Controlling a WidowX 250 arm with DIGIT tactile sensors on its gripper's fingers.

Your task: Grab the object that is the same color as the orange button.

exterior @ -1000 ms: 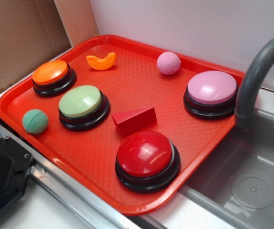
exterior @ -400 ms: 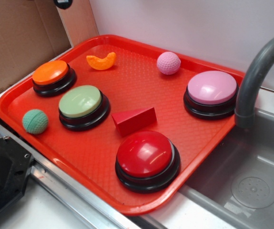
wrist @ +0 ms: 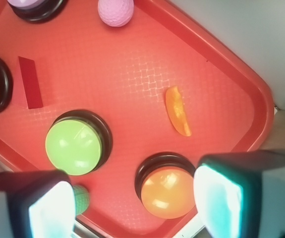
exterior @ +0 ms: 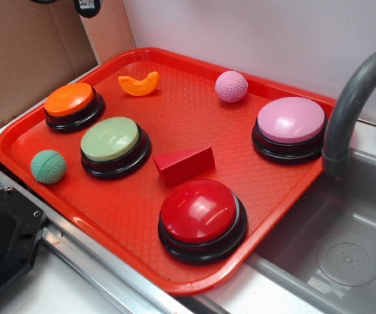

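Newly lowered claw straddles orange button, wrist-view only.

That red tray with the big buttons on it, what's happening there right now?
Nothing is being held yet. The robot's gripper hangs open above the far-left part of the red plastic tray, its fingers on either side of the round orange push-button. The small orange crescent-shaped toy piece lies untouched on the tray, just beyond that button. The green, red and pink buttons, the red wedge block and the two dimpled balls all sit on the tray too.
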